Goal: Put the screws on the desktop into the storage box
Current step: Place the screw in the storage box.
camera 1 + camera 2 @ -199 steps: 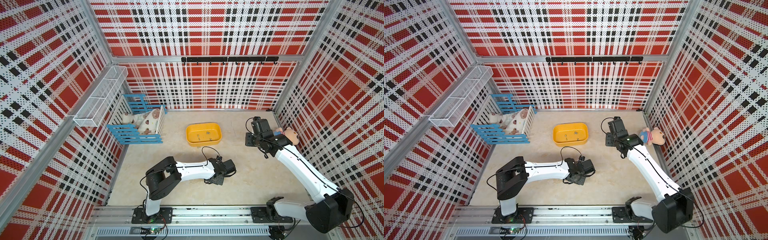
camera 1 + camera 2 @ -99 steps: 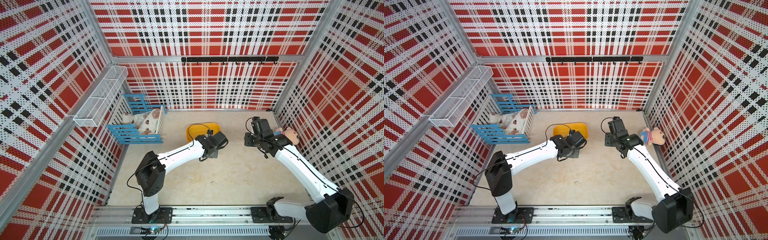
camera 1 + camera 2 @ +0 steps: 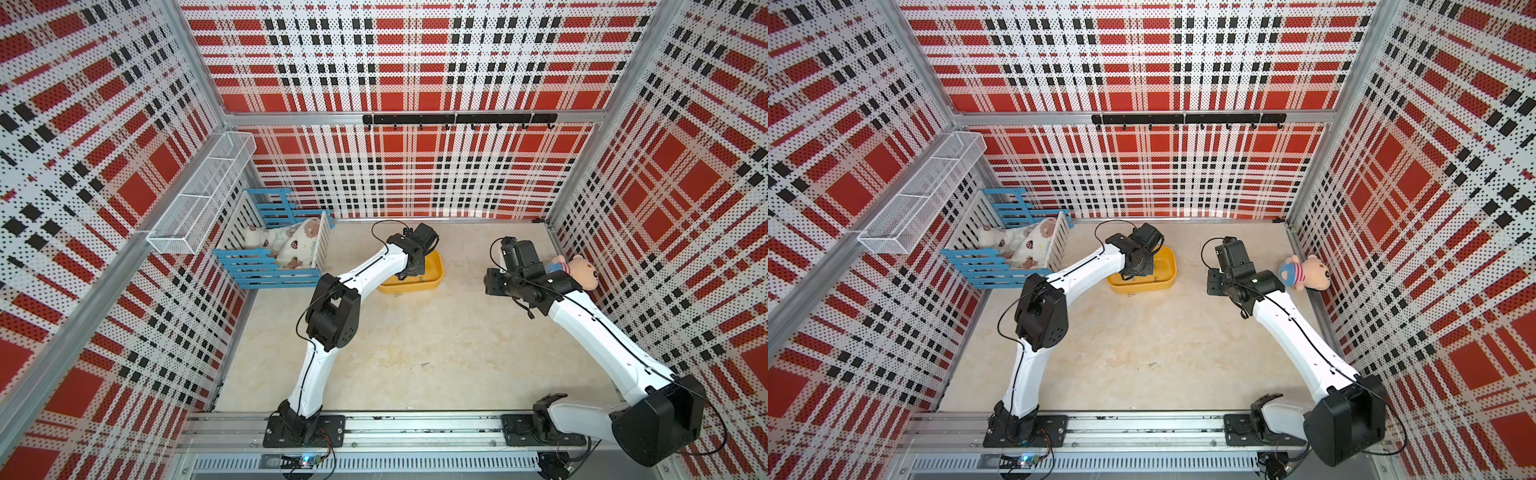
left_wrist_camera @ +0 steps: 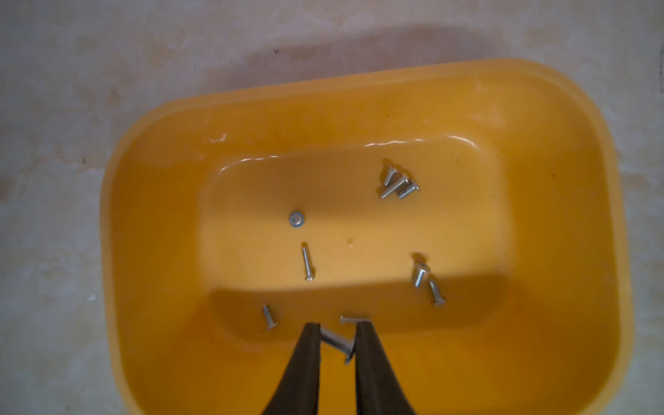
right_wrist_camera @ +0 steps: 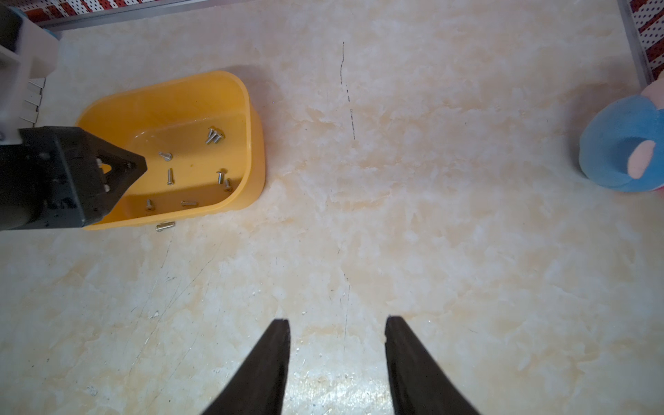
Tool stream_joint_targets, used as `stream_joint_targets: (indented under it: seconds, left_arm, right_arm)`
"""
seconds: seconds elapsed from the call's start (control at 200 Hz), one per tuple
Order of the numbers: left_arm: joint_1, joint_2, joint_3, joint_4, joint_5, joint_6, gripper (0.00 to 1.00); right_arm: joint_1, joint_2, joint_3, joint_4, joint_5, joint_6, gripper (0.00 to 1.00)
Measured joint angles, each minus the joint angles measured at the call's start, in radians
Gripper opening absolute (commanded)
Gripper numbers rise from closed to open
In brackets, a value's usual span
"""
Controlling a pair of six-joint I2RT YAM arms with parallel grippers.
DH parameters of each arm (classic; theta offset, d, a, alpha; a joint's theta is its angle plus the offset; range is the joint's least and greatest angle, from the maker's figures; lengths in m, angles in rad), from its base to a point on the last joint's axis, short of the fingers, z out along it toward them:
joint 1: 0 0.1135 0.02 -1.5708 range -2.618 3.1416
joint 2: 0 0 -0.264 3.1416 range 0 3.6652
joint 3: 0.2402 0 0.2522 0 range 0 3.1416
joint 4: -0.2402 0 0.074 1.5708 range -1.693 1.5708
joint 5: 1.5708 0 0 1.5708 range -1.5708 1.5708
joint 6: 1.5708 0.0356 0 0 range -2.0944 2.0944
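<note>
Left tool [image 4: 337,325] pinches 1 screw [image 4: 336,341] over the storage box [image 4: 539,115] w/ approx. 9 inside. Right tool [image 5: 337,319] spread, empty. We see 2 loose screws [image 5: 165,226] on the desk [image 5: 431,215].

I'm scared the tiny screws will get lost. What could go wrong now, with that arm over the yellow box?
1. The held screw sits crooked in the left end effector, near the storage box wall; dropped there, it might bounce out.
2. A stray screw lies close beside the box outside; grabbing it could shove the box.
</note>
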Motion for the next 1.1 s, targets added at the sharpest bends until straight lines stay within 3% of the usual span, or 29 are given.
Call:
stream_joint_targets:
  seconds: [0.606, 1.102]
  left_arm:
    - [0.069, 0.163, 0.068, -0.014, 0.047, 0.005, 0.22]
    - [0.071, 0.132, 0.074, -0.016, 0.039, 0.012, 0.52]
  right_arm:
    - [0.000, 0.019, -0.011, 0.021, -0.029, 0.003, 0.49]
    - [0.002, 0.020, -0.010, 0.019, -0.029, 0.002, 0.50]
